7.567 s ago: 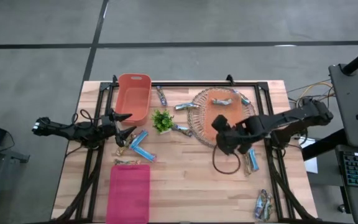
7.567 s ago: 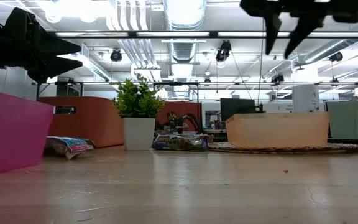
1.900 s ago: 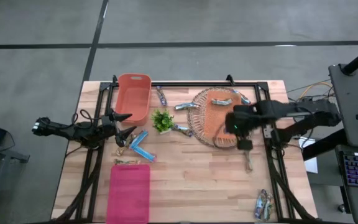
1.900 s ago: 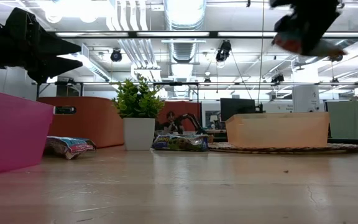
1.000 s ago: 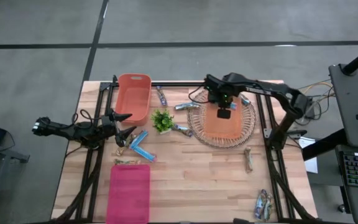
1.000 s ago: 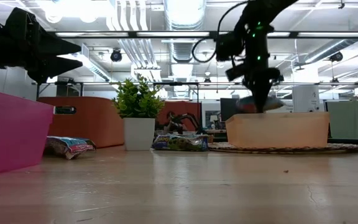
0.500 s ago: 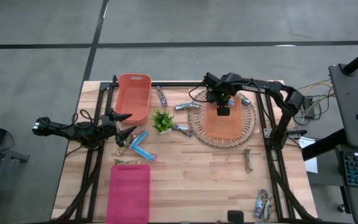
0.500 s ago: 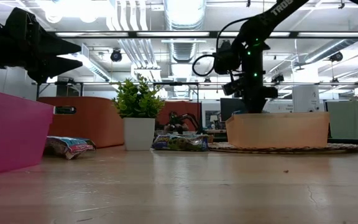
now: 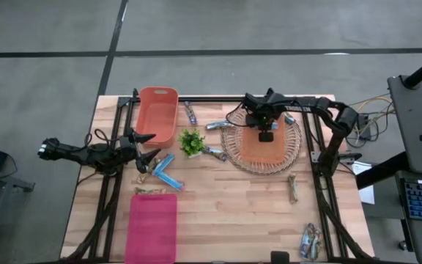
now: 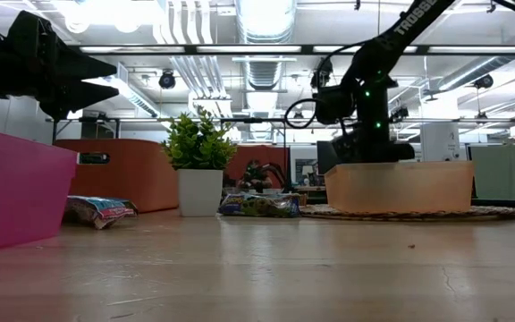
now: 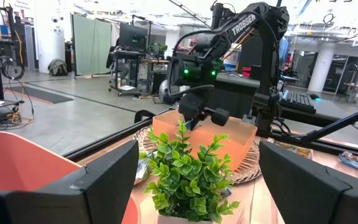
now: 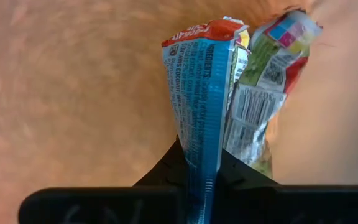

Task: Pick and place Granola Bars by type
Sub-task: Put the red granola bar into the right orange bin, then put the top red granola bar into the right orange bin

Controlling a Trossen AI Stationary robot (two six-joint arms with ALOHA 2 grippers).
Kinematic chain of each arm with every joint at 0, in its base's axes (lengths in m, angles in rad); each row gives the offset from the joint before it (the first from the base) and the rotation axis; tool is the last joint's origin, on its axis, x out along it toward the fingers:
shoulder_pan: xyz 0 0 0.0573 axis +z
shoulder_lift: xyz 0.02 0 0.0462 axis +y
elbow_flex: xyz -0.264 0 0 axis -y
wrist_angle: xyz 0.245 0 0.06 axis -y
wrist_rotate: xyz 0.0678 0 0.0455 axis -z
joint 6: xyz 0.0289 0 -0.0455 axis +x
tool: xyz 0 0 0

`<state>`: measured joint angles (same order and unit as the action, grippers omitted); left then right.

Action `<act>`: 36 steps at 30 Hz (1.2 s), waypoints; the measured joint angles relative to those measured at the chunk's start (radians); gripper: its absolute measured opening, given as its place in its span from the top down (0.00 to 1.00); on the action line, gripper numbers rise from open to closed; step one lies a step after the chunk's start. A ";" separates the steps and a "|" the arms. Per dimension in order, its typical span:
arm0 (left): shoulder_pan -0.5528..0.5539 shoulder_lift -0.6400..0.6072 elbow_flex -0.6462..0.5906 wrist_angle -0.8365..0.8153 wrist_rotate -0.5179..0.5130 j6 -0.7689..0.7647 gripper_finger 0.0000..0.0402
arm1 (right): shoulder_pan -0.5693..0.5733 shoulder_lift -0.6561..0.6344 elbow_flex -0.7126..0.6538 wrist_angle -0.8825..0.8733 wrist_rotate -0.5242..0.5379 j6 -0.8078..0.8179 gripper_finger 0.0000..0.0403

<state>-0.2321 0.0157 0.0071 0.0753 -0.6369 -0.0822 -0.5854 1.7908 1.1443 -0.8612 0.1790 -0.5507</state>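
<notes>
My right gripper [image 9: 264,126] reaches down into the orange tray [image 9: 258,152] on the wicker mat [image 9: 233,147], shut on a bright blue granola bar [image 12: 204,93]. A silver-green bar [image 12: 263,87] lies in the tray right beside it. The tray wall [image 10: 399,186] hides the fingers in the low view. Other bars lie on the table: blue ones [image 9: 163,170], a tan one [image 9: 293,188], and silver ones [image 9: 216,125]. My left gripper [image 9: 149,147] waits open and level at the table's left, facing the plant [image 11: 188,168]. My right gripper pinches one end of the blue bar's wrapper [image 12: 201,163] between its two fingers [image 12: 166,171]. The fingers come from above, pointing down, along the bar's length. The bar hangs below them over the tray floor; I cannot tell whether its lower end touches the floor.
An orange bin [image 9: 157,114] stands at the far left and a pink bin [image 9: 152,227] at the near left. A small green plant [image 9: 191,141] stands between bin and mat. Another bar [image 9: 310,240] lies at the near right corner.
My right gripper has gone down into the orange tray with the blue bar, still shut on it. In the low view the bar showed above the tray's rim a second ago; now the tray wall hides it and the fingers.
</notes>
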 joint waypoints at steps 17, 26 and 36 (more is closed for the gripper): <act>0.000 0.000 0.000 0.000 0.000 0.000 0.22 | 0.000 -0.010 0.062 -0.079 -0.007 0.021 0.68; 0.000 0.000 0.000 0.000 0.000 0.000 0.22 | 0.001 -0.088 0.169 -0.202 0.005 0.085 0.48; 0.000 0.000 0.000 0.000 0.000 0.000 0.22 | 0.000 -0.129 0.358 -0.394 0.113 0.620 0.36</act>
<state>-0.2322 0.0158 0.0074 0.0753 -0.6372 -0.0822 -0.5850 1.6623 1.5027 -1.2549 0.2917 0.0689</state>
